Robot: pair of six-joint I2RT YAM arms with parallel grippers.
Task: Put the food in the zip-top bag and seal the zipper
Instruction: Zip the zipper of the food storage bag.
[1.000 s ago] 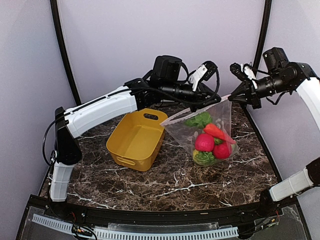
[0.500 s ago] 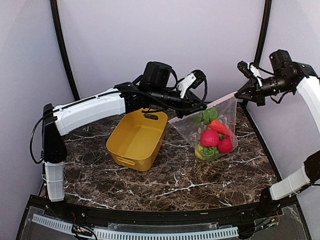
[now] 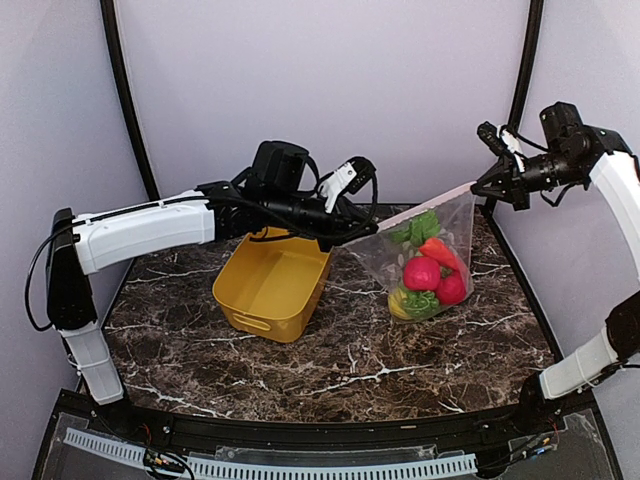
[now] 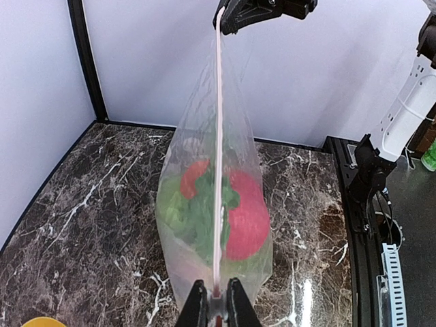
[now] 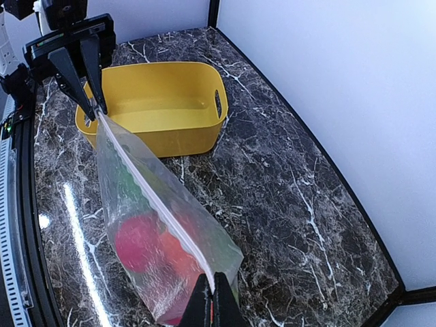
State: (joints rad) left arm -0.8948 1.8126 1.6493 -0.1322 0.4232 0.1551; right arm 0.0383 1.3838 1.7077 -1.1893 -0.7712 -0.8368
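food (image 3: 425, 282) sits low in the zip-top bag (image 3: 398, 262), hung over the bench (image 3: 300, 370) beside the yellow tub (image 3: 270, 285) (touching down or not, can't tell). zipper (image 4: 218, 170) is taut between left jaws, pinched almost closed around it, and right jaws, clamped tight on its far corner. risk: food weight yanks the strip from either pinch, leaving it unsealed.

No legible text, label, brand, number or sign anywhere in view.

Clear bag (image 3: 378, 256), yellow tub (image 3: 270, 285)
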